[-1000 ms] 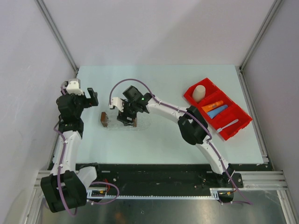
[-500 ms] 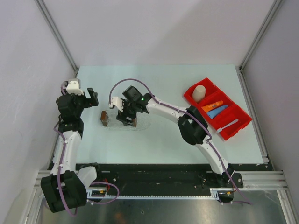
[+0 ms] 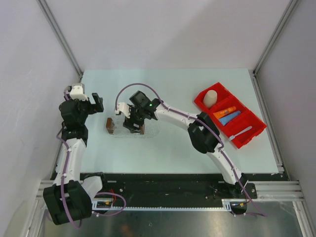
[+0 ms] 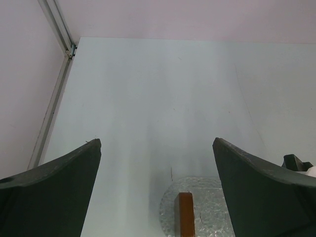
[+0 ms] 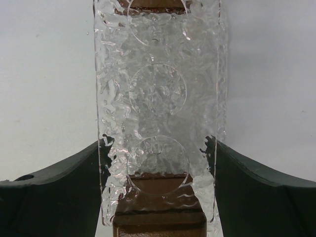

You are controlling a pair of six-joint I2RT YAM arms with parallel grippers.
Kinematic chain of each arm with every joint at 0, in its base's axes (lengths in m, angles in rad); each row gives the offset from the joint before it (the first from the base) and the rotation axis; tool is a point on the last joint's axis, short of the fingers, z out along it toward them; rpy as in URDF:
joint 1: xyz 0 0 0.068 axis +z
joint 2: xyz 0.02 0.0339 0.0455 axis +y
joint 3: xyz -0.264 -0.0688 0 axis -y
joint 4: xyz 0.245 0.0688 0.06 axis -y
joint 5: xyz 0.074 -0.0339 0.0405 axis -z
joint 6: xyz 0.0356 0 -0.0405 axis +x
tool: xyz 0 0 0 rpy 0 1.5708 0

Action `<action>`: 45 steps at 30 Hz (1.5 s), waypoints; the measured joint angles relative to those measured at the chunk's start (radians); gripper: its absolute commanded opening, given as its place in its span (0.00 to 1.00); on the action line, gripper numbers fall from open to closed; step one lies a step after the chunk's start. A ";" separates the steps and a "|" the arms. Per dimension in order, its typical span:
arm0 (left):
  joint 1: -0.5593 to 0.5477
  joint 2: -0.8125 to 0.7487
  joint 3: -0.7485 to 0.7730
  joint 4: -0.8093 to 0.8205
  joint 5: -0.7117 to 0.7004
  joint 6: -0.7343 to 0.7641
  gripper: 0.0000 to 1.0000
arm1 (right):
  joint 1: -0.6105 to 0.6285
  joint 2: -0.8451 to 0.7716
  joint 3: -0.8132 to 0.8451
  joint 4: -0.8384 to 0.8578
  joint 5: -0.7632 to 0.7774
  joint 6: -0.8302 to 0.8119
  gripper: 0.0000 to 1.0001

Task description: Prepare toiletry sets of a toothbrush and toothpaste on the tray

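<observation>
The work area is a pale table (image 3: 173, 148) inside a grey-walled enclosure with aluminium framing.

**Location of items.** A red divided bin (image 3: 200, 102) sits by the table's right edge.
- The toothbrush (image 3: 241, 133) lies flat in the bin's nearest compartment.
- The orange toothpaste (image 3: 224, 112) and the blue toothpaste (image 3: 230, 118) lie side by side in the middle compartment.
- A beige cup (image 3: 210, 98) stands in the far compartment.
- The tray (image 4: 212, 212) lies left of the table's centre, well apart from the bin. No toiletry item is on it.
- A clear rack (image 5: 158, 94) with brown end blocks stands over the tray.

**Grippers.**
- The right gripper (image 5: 158, 148) is down on the rack. Its fingers (image 5: 74, 182) are on both long edges and, by appearance, are closed on it.
- The left gripper (image 4: 157, 142) hovers near the table's left edge. Its fingers are spread wide and empty.

**Handling assessment.**
- The toothbrush is judged very light, stiff and smooth. Being thin and flat in a narrow compartment, it leaves little room for the fingers. The best hold is across the handle at mid-length, so it does not pivot.
- The tubes are judged light and soft-walled. They should be held across the flat faces near the thicker end, with modest pressure, since the thin crimped end would slip.
- The tray looks thin and light. It is likely to slide if nudged while items are set down.
</observation>
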 measured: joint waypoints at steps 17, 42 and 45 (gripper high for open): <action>0.002 0.000 0.000 0.000 0.003 0.000 1.00 | 0.000 0.002 0.000 0.000 -0.003 0.004 0.41; 0.005 0.000 0.000 0.000 0.006 0.000 1.00 | 0.011 0.003 -0.003 0.007 0.021 0.012 0.66; 0.005 0.000 0.000 0.000 0.012 0.000 1.00 | 0.011 0.003 -0.008 0.020 0.024 0.013 0.69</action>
